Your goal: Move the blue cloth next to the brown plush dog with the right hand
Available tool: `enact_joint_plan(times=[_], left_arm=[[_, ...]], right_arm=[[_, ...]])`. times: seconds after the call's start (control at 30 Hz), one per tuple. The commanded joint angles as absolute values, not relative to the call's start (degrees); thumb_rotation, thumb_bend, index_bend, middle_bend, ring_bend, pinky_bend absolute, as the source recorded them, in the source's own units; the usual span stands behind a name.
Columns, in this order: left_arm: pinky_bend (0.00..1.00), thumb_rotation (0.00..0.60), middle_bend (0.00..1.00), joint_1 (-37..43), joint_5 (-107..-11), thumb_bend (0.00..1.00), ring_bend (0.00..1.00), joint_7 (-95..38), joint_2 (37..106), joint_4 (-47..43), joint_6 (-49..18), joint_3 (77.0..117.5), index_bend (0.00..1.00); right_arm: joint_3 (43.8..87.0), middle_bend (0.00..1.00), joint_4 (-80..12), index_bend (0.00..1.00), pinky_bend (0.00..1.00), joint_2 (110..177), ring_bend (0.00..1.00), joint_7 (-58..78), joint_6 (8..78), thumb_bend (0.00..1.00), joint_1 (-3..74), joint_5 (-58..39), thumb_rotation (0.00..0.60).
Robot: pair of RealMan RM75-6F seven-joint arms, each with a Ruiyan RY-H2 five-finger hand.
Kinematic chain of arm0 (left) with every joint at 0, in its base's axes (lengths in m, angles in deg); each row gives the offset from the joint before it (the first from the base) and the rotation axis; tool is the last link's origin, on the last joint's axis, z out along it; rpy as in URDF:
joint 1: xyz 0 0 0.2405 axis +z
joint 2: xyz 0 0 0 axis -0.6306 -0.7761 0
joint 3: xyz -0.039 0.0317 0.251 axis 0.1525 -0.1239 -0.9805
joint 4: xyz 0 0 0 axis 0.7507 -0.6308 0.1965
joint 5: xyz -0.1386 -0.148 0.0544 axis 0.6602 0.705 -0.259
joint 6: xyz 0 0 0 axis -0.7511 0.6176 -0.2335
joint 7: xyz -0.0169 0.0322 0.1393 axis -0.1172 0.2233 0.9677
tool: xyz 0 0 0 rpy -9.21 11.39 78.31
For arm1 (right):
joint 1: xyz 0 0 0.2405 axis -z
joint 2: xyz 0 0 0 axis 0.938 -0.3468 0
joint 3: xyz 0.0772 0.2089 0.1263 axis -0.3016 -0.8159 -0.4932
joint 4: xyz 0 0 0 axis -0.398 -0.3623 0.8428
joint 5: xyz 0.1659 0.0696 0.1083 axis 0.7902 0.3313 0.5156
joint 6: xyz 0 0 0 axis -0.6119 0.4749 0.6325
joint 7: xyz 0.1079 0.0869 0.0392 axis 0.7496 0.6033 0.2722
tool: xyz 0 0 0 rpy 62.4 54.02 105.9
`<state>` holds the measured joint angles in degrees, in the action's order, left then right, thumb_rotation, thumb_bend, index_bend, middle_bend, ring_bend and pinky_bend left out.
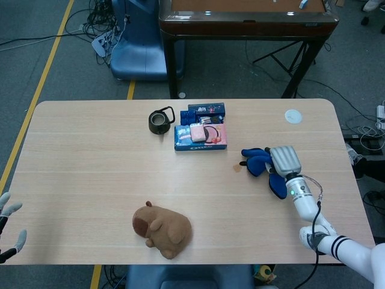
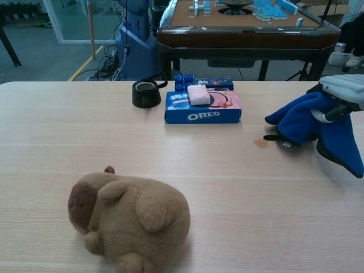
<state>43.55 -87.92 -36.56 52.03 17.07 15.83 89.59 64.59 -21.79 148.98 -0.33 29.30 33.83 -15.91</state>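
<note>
Early in the task, by the look of things: blue cloth (image 1: 264, 165) gripped in the right hand (image 1: 284, 160) and lifted off the desk (image 1: 90, 156), well apart from the brown plush dog (image 1: 161, 229), which lies near the desk's front edge. Grasp apparently secured; carry across toward the dog and set-down beside it not yet done. Left hand (image 1: 9, 232) idle beyond the desk's corner, far on the dog's other side, fingers spread and holding nothing. Also on the desk, behind the dog: Oreo box (image 1: 201, 136) with a small black pot (image 1: 160, 121) just beside it, a small brown stain (image 1: 237, 168) between box and cloth. Head view alone takes in the whole desk, both hands and the full gap from cloth to dog. Chest view (image 2: 310, 116), from low down, makes plain the cloth hanging clear of the wood, one flap drooping, its dark loop (image 2: 276, 137) poking out beneath the bundle, detail lost from above; left hand absent there.
</note>
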Motion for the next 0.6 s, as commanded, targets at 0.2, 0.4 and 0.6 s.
enact_joint_plan(times=[0.2, 0.4, 0.6], left_arm=[[0.02, 0.600, 0.05, 43.8, -88.2, 0.36, 0.04, -37.2, 51.9, 16.8, 16.4, 89.6, 0.21], [0.02, 0.600, 0.05, 44.2, -88.3, 0.36, 0.04, -37.6, 51.7, 16.8, 16.8, 89.4, 0.21], [0.02, 0.600, 0.05, 44.4, -88.3, 0.36, 0.04, -37.7, 51.5, 17.0, 16.9, 89.4, 0.21]], right_arm=[[61.2, 0.64, -43.2, 0.70, 0.79, 140.7, 0.59, 4.1, 34.5, 0.73, 33.3, -19.6, 0.600], [60.7, 0.63, -41.2, 0.70, 0.79, 145.1, 0.59, 0.5, 31.8, 0.70, 30.0, -15.8, 0.600], [62.0, 0.61, -33.0, 0.70, 0.79, 151.0, 0.57, -4.6, 28.6, 0.69, 27.3, -11.4, 0.600]])
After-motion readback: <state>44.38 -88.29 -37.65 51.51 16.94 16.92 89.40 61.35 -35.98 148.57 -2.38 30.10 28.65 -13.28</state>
